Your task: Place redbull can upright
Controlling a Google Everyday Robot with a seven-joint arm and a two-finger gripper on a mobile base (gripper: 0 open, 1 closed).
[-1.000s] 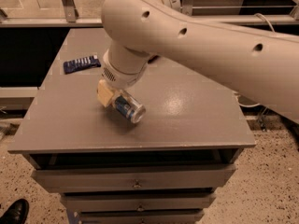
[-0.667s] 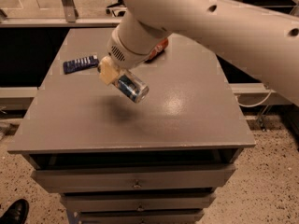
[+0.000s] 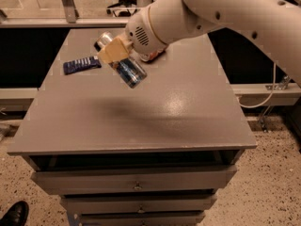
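The redbull can (image 3: 126,68) is a slim silver-and-blue can held tilted in the air above the left half of the grey cabinet top (image 3: 141,107). One silver end points up-left, the other down-right. My gripper (image 3: 114,52) is shut on the redbull can around its upper part, with a tan finger pad (image 3: 113,52) across it. The can's shadow falls on the top below it.
A flat dark-blue packet (image 3: 82,65) lies at the left of the top. An orange-red soda can (image 3: 151,56) shows partly behind my wrist at the back. My arm (image 3: 225,13) spans the upper right. Drawers are below the front edge. A shoe (image 3: 13,214) is at the bottom left.
My gripper has lifted the redbull can off the top and carried it up and back-left. The can stays tilted in the grip.
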